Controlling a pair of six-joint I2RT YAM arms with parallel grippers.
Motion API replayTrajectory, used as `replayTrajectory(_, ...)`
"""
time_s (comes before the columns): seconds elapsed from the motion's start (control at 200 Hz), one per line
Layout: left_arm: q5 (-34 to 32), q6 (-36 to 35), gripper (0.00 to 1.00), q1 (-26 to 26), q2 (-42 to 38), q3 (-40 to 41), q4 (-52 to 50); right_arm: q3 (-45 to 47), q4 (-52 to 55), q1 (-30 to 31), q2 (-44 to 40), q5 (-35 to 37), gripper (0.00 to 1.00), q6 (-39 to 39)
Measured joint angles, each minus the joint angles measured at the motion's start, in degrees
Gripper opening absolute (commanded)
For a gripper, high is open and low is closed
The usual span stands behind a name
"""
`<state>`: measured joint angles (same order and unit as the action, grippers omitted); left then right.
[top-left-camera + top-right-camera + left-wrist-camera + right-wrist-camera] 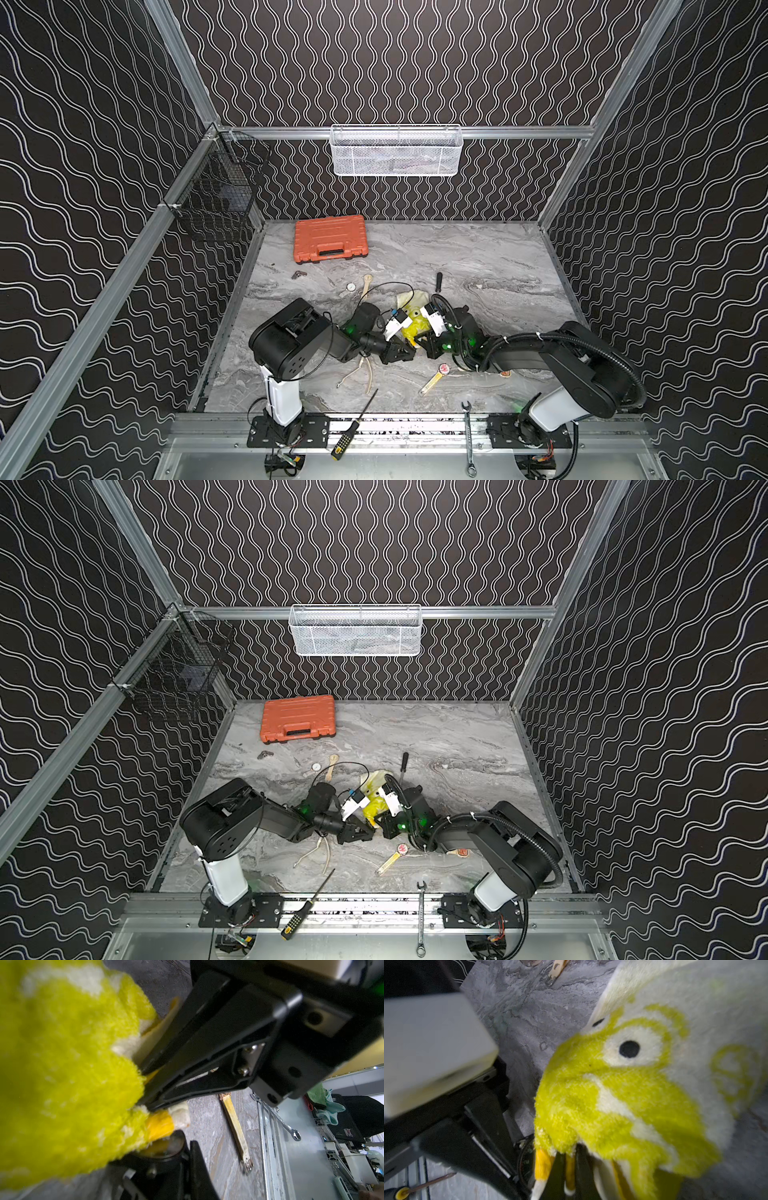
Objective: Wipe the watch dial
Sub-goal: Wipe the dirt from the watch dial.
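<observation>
Yellow cloth [62,1064] fills my view, pinched by right gripper [145,1087] | left gripper [164,1160] clamps watch [158,1154] | dial [169,1145] just left of right gripper, touching cloth | right arm wipes next

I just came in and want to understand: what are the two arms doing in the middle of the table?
The left gripper is shut on a round watch, and the right gripper is shut on a fluffy yellow-and-white cloth. The two arms meet low over the middle of the table, where the cloth lies against the watch's dial and covers most of it. An orange case sits closed at the back.
</observation>
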<state>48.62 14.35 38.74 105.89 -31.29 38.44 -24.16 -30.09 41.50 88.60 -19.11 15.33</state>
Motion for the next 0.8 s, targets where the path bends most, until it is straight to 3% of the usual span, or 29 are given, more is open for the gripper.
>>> replayTrajectory(0.175, 0.11, -1.25, 0.00, 0.07, -0.48, 0.09, -1.31, 2.56, -1.03, -0.44, -2.75, -5.64, 0.00, -0.92)
replayTrajectory(0.475, -1.36, -0.52, 0.00, 0.11, -1.81, 0.44, -2.54, 5.81, -6.14, -5.44, 0.26, -12.37, 0.00, 2.03)
replayTrajectory(0.801, -5.75, -1.25, 0.00, -0.11, -13.51, 3.65, -3.21, 6.27, -4.07, -7.78, 0.39, -13.77, 0.00, 5.25)
